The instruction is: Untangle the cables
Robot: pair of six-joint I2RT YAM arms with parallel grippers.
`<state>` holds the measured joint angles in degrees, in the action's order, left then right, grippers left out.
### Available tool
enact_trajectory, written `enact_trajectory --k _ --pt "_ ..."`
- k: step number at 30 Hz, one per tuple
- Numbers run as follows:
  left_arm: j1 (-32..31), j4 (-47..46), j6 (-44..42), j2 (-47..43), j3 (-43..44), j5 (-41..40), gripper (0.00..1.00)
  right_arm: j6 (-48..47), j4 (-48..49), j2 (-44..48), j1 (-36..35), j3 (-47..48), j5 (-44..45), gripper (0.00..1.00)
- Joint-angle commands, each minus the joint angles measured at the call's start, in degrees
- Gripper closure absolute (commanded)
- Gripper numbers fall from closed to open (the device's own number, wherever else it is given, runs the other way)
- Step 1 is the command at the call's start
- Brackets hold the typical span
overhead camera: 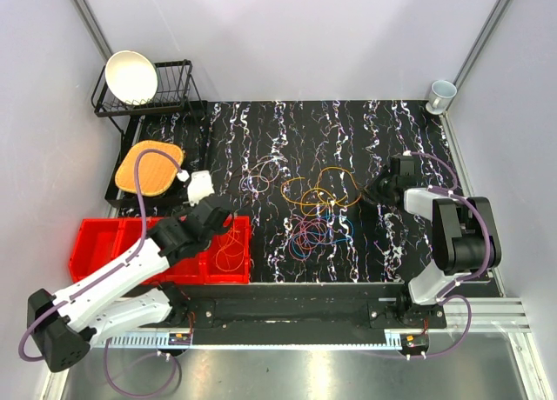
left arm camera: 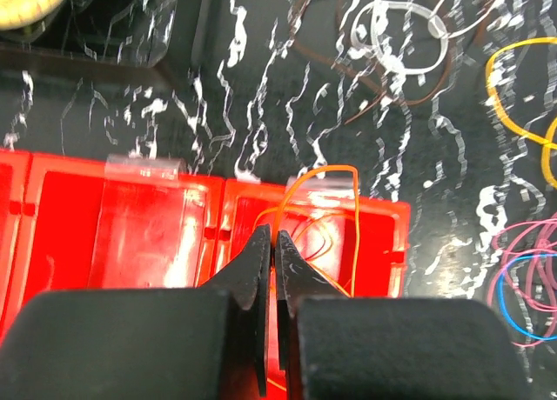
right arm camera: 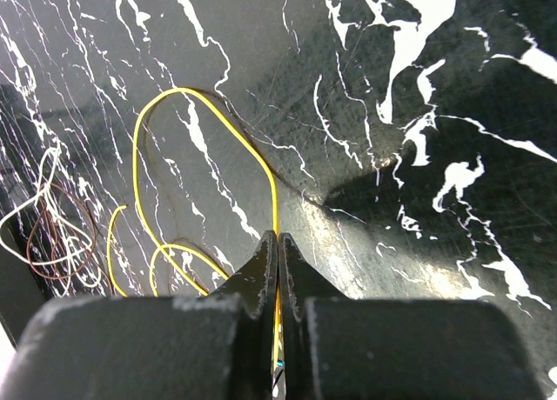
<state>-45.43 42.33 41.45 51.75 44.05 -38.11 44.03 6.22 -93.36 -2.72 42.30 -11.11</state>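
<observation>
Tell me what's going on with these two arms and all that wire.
The two arms are sorting out tangled cables on a black marbled mat. The left gripper is shut on a thin orange cable over the red bin, with part of that cable lying inside. The right gripper is shut on a yellow cable lying on the mat. A knot of purple, blue and pink cables sits untouched between them.

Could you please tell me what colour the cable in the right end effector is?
Yellow; the cable shows best in the right wrist view.
</observation>
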Motion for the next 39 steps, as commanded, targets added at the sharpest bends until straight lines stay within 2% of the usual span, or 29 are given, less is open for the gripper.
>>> enact_trajectory --k 1,11,13,15,18,23,26,31,34,39 --pt "0.1 -1.7 4.0 0.5 -2.7 2.0 1.00 0.5 1.8 -0.6 0.2 2.3 -1.2 1.00" --pt "0.1 -4.7 4.1 3.8 -4.9 6.4 1.00 0.7 2.7 -2.0 0.2 2.3 -2.2 1.00" --pt "0.1 -4.1 3.0 5.2 -3.5 7.7 0.90 0.8 2.7 -2.0 0.2 2.3 -2.3 1.00" --pt "-0.2 -1.1 2.8 5.5 -0.6 8.0 0.68 0.5 3.3 -2.0 0.2 2.2 -2.9 1.00" --pt "-0.4 2.1 1.5 4.2 3.9 9.4 0.47 0.5 4.7 -1.3 0.1 1.4 -3.7 1.00" --pt "-0.5 7.2 0.3 3.9 11.8 8.7 0.31 -0.3 5.4 1.5 -0.6 0.7 -3.4 1.00" --pt "-0.9 6.5 -0.5 4.7 14.1 8.9 0.28 -1.8 5.6 3.9 -2.5 0.7 -2.7 1.00" --pt "-2.9 -4.3 -5.5 9.1 13.8 14.1 0.28 -4.0 7.0 8.4 -5.7 -0.3 -0.8 1.00" --pt "-4.1 -11.8 -5.9 13.0 12.3 18.2 0.28 -4.4 10.6 17.7 -6.8 -4.9 3.1 1.00" --pt "-6.0 -21.2 -6.0 22.5 12.7 23.7 0.29 -4.0 8.4 15.2 -6.9 -3.9 5.1 1.00"
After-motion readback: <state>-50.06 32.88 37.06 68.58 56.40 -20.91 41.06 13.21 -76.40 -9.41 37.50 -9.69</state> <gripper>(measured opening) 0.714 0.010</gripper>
